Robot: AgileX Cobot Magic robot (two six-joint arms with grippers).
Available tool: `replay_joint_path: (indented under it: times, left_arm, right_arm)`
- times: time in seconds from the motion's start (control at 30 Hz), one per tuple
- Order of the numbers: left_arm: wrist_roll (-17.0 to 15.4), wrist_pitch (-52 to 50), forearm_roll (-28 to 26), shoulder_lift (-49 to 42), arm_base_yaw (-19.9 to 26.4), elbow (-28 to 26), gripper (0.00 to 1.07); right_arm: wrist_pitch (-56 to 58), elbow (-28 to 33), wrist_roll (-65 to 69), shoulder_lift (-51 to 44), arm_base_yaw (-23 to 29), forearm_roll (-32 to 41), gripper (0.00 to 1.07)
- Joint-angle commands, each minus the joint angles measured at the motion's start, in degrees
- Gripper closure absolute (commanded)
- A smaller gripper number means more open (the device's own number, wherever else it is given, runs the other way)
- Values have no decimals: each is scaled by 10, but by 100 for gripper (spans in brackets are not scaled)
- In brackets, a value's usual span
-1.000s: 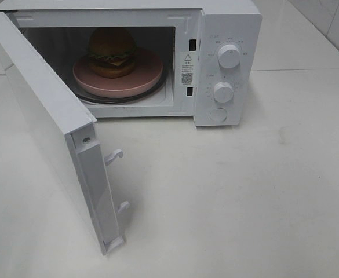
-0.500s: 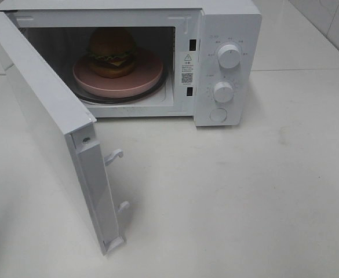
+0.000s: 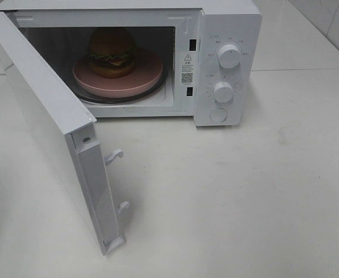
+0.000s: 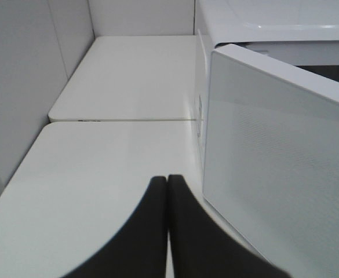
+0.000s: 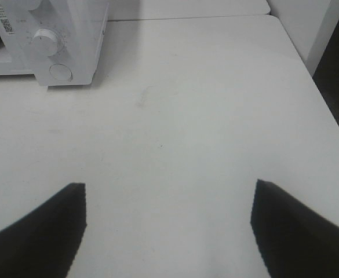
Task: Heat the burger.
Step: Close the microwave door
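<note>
The burger (image 3: 112, 52) with a brown domed bun, lettuce and cheese sits on a round pink plate (image 3: 140, 78) inside the white microwave (image 3: 227, 23). The microwave door (image 3: 53, 127) stands wide open toward the front left. Neither gripper shows in the exterior high view. In the left wrist view my left gripper (image 4: 167, 180) is shut and empty, over the table just beside the outer face of the door (image 4: 279, 179). In the right wrist view my right gripper (image 5: 168, 194) is open and empty above bare table, in front and to the right of the microwave (image 5: 59, 35).
Two knobs (image 3: 229, 56) and a round button (image 3: 218, 114) are on the microwave's right panel. The white table (image 3: 244, 191) stretches in front and to the right. A wall (image 4: 18, 87) stands to the left of the table.
</note>
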Motion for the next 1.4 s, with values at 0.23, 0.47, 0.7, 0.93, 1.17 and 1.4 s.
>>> replay_joint_path:
  times: [0.23, 0.47, 0.7, 0.93, 1.17, 1.4]
  left_arm:
    - [-24, -256, 10, 84, 2, 66, 107]
    - [-190, -323, 214, 183, 2, 66, 107]
    - [-284, -386, 341, 249, 2, 65, 107]
    - [-367, -408, 481, 321, -13, 41, 107]
    - [-374, -425, 523, 369, -57, 26, 107]
    - [-348, -434, 486, 426, -115, 10, 107]
  right_arm:
    - [-6, 1, -3, -18, -5, -2, 31]
    - [-6, 1, -3, -18, -5, -2, 31]
    - [-6, 1, -3, -18, -5, -2, 31]
    - [-6, 1, -3, -18, -5, -2, 31]
    - [-6, 1, -3, -18, -5, -2, 31]
    - [-6, 1, -3, -18, -5, -2, 31]
